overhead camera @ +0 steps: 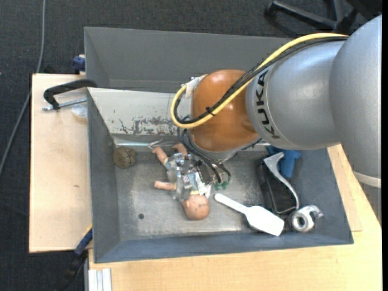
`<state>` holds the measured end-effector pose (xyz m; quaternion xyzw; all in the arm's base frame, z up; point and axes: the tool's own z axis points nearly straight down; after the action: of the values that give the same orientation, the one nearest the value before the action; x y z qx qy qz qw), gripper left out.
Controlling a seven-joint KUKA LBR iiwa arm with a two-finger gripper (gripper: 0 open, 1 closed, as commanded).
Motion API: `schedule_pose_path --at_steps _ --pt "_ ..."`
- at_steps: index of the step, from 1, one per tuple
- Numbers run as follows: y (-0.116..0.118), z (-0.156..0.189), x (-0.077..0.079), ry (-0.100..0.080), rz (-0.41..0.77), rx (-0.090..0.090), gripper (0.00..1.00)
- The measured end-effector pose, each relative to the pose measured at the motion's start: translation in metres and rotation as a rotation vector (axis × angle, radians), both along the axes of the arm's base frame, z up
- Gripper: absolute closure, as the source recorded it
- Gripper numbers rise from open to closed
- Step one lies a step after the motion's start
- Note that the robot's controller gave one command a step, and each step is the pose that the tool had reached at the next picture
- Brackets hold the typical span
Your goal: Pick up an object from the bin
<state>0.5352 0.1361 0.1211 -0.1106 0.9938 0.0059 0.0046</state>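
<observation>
The pincer (183, 179) is hovering over a doll (196, 208) lying mid-bin; whether it is open or closed I cannot tell. The doll is looking light, stiff and slippery, its torso offering the surest hold.

- "KUKA" (262, 110), in black capitals, stands on the grey casing of the arm (315, 90), just right of the orange cover (219, 111); the letters run up the casing's edge.
- No other lettering can be read.
</observation>
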Motion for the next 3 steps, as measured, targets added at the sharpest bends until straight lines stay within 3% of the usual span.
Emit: schedule_pose_path --at_steps 1,2,3 --pt "0.0 0.0 0.0 0.0 0.0 0.0 1.0" --pt "-0.004 0.039 -0.001 0.007 0.015 -0.001 1.0" --pt "-0.015 0.065 0.011 -0.01 -0.009 0.003 1.0"
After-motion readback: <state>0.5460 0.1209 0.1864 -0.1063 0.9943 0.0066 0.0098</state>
